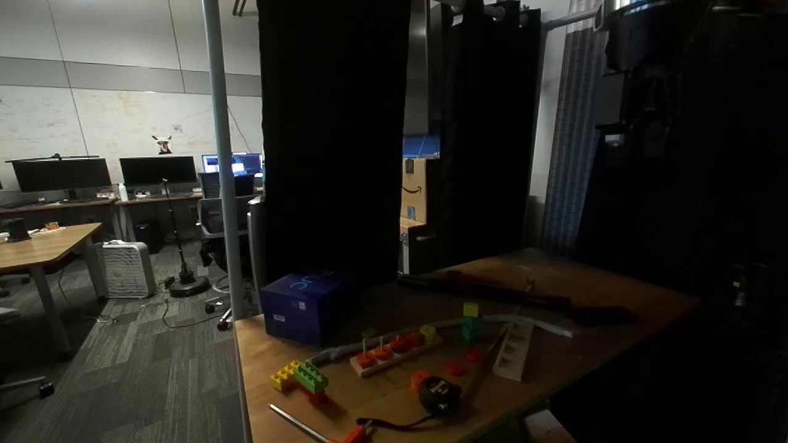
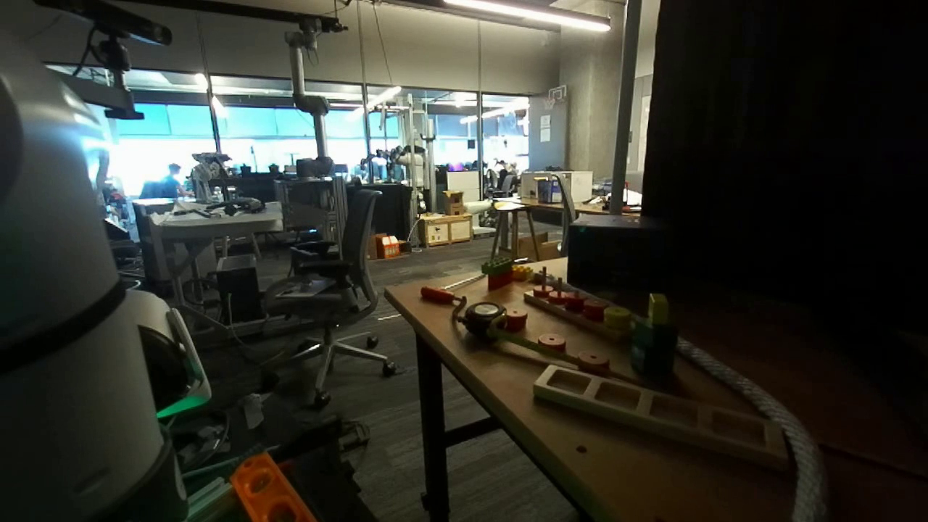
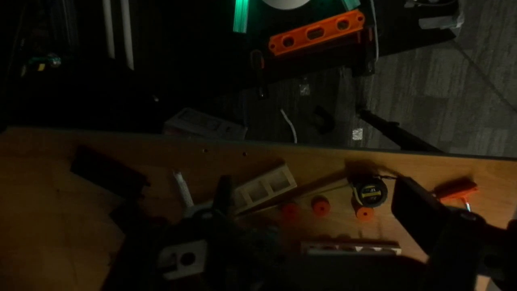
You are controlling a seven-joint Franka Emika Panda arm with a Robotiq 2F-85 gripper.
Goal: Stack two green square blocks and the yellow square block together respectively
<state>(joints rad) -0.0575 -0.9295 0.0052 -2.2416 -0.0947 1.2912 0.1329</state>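
A small yellow square block point(image 1: 471, 309) sat on top of dark green square blocks point(image 2: 652, 350), and in both exterior views this stack stood upright on the brown wooden table point(image 1: 363, 400). The light was too dim to tell where one green piece ended and another began. On one side of the stack lay a wooden peg board point(image 1: 374, 368) carrying red discs, with a yellow-green disc point(image 1: 428, 334) at the end nearest the stack; on the other lay a pale wooden tray with square compartments point(image 2: 623, 415). A grey-white braided rope point(image 2: 810, 464) curved close by.

In the wrist view the black claw point(image 3: 312, 186) was over the table, its two fingers spread wide apart, and part of the tray showed in the space between them. Three loose red discs point(image 3: 321, 206) lay flat on the wood. A round black-and-yellow tape measure point(image 1: 439, 395) rested just beside one of them, its thin blade point(image 2: 535, 345) drawn out toward the tray.

Farther along the table were studded toy bricks in yellow, green and red point(image 1: 311, 377), and an orange-handled tool with a metal shaft point(image 3: 455, 190). A dark blue box point(image 1: 292, 317) stood near the table's edge. Beyond the table, an orange bar with three openings point(image 3: 302, 37) lay on something dark.
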